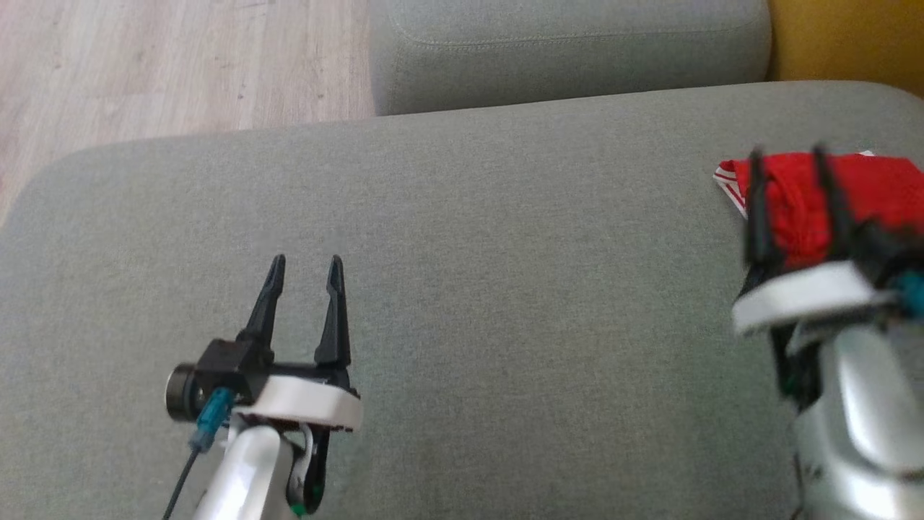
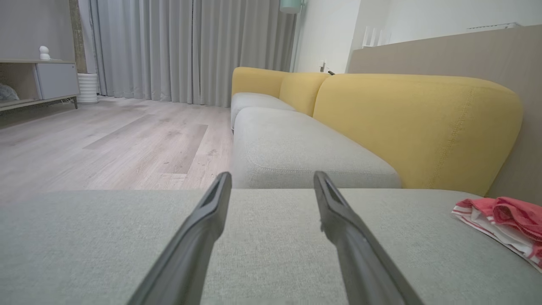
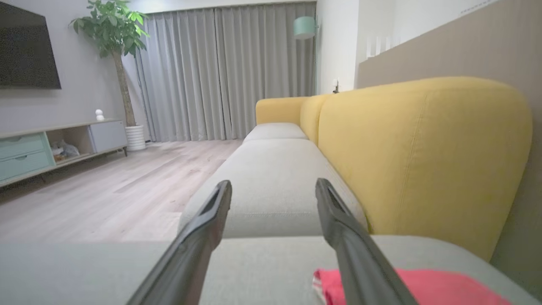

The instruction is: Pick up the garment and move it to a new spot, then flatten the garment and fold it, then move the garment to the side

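Garment: red cloth garment with white striped edge (image 1: 877, 188) lies on the grey fabric sofa seat (image 1: 505, 289), far right.
Left gripper (image 1: 307, 261): jaws apart, holding nothing.
Right gripper (image 1: 787, 153): jaws apart, over the garment.

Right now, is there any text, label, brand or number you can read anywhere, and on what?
No readable text in any view.
Garment: red with white stripes at its edge, no print or tag that can be read.
TV: dark screen, no logo legible.
Sofa: plain grey fabric, no label.
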